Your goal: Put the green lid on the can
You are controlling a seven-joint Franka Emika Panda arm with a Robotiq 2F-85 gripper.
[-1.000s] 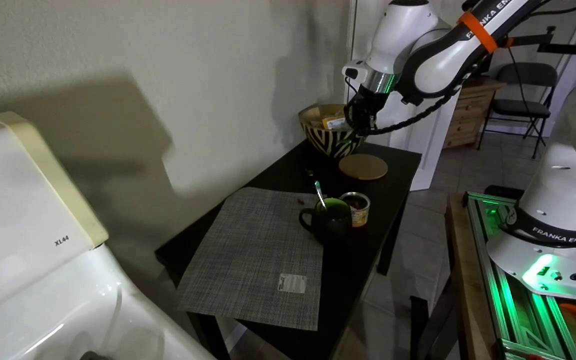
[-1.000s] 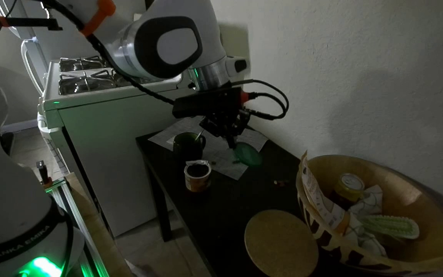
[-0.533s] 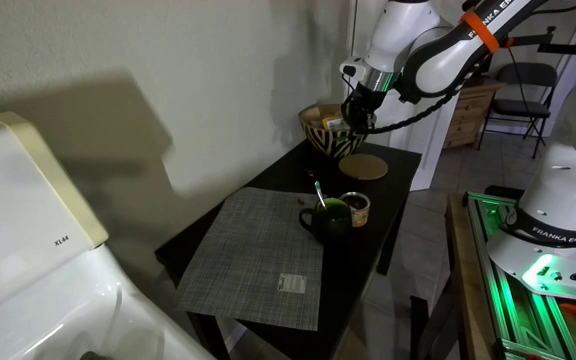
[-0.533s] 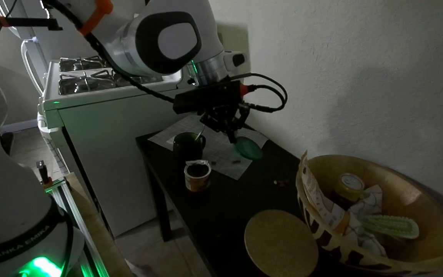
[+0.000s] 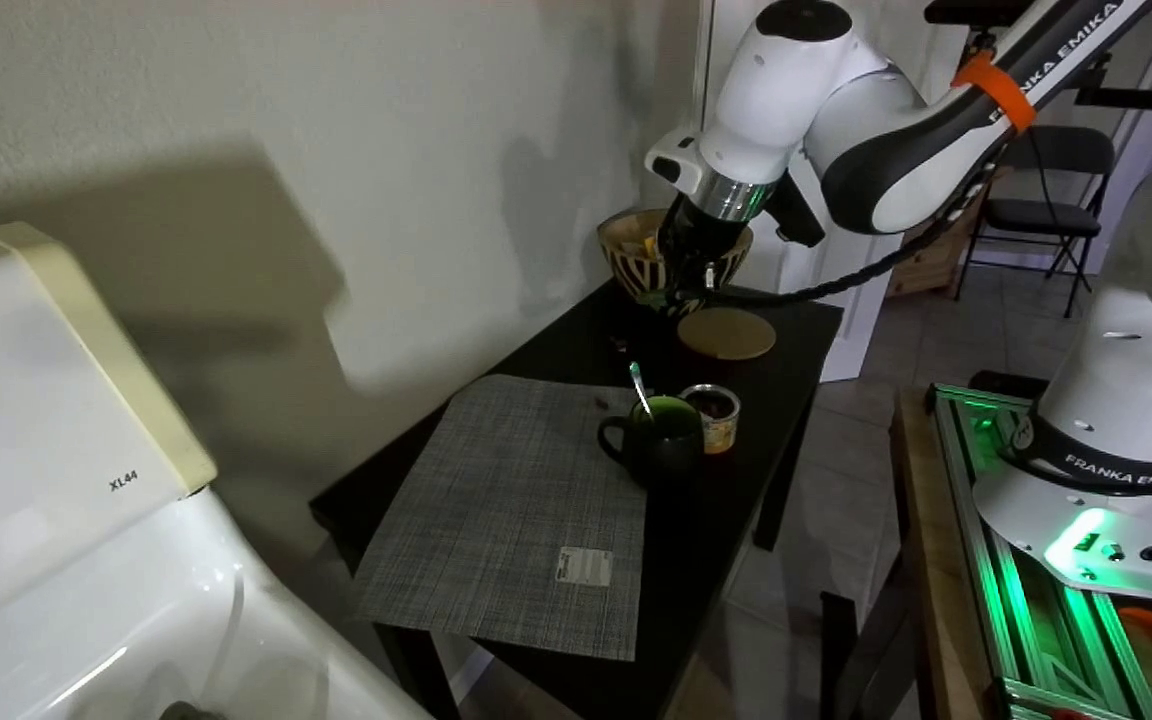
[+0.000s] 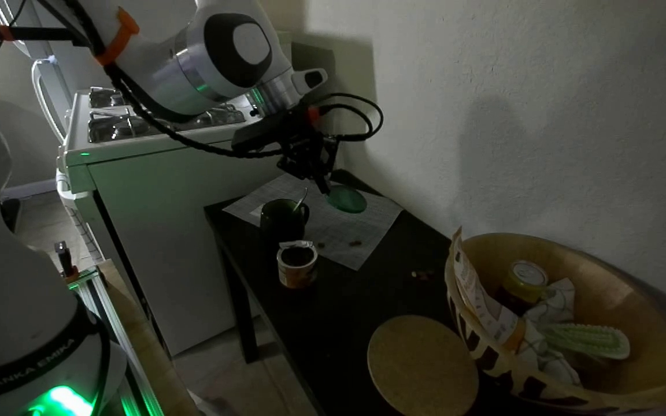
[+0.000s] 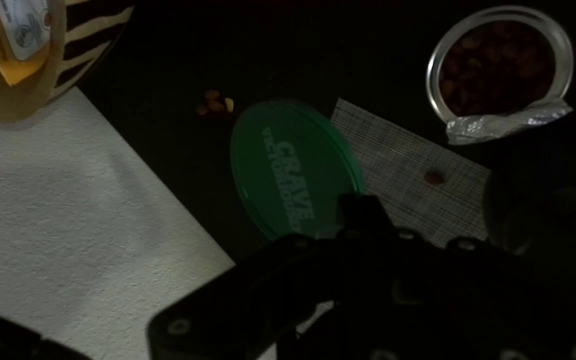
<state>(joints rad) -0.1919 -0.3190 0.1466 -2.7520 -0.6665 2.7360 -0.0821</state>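
Wrist view: the claw (image 7: 353, 215) clamps the green lid's (image 7: 290, 165) rim, presumably leaving its underside free for the nut can (image 7: 433, 76) near the desk's (image 6: 339, 318) robot-side edge.

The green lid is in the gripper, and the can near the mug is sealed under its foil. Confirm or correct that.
Not sealed: the wrist view shows its foil peeled back and brown pieces inside the can. The green lid is in the gripper, the can near the mug.
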